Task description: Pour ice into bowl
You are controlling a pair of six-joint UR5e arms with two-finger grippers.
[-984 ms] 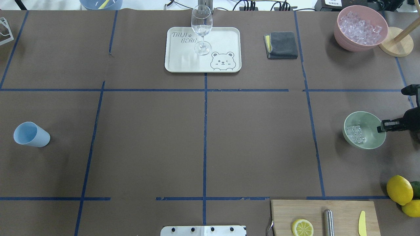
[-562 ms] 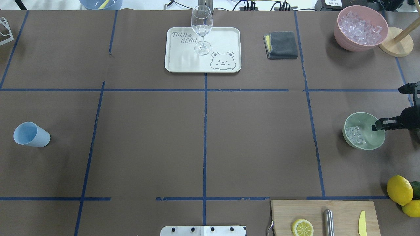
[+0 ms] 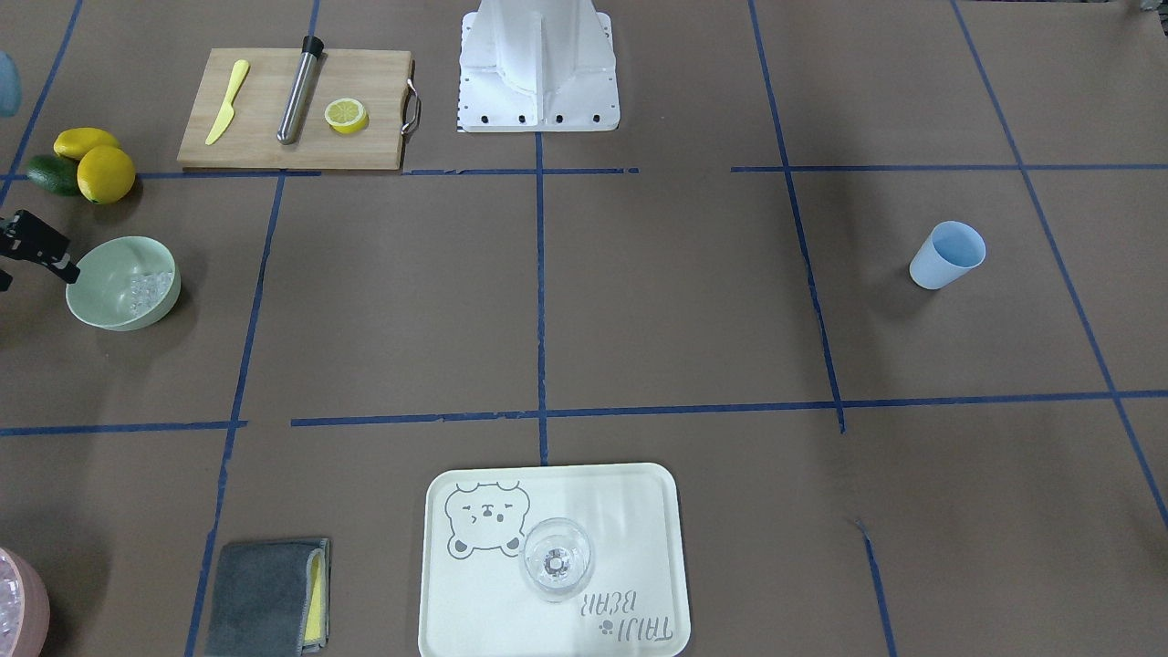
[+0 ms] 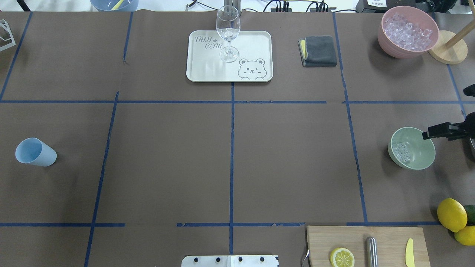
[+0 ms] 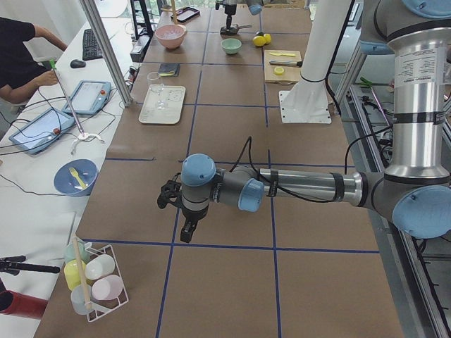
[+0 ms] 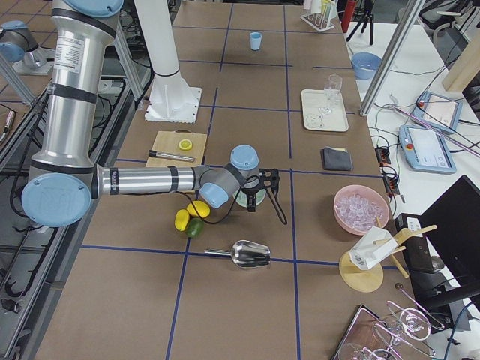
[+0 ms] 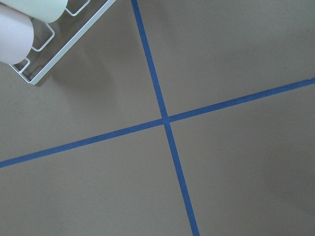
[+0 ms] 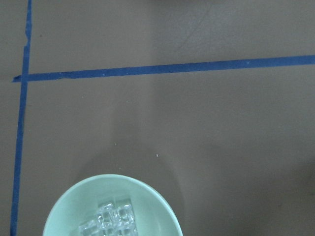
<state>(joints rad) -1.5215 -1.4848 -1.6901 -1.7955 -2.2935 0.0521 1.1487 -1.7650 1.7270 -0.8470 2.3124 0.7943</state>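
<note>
Two grippers are over the brown desk (image 4: 289, 155): the left gripper (image 5: 182, 217) hangs above its left end, and its jaws are wide apart. The right gripper (image 6: 262, 191) hovers at the right edge just beside the bowl (image 4: 423, 156), jaws spread and holding nothing. That bowl stands upright near the right edge, with the ice (image 4: 401, 152), a small cluster of clear cubes, inside against the wall nearest the desk's middle.

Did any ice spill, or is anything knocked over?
Nothing stands out. The ice lies inside the bowl, no cubes show on the table around it, and the blue cup and wine glass stand upright.
</note>
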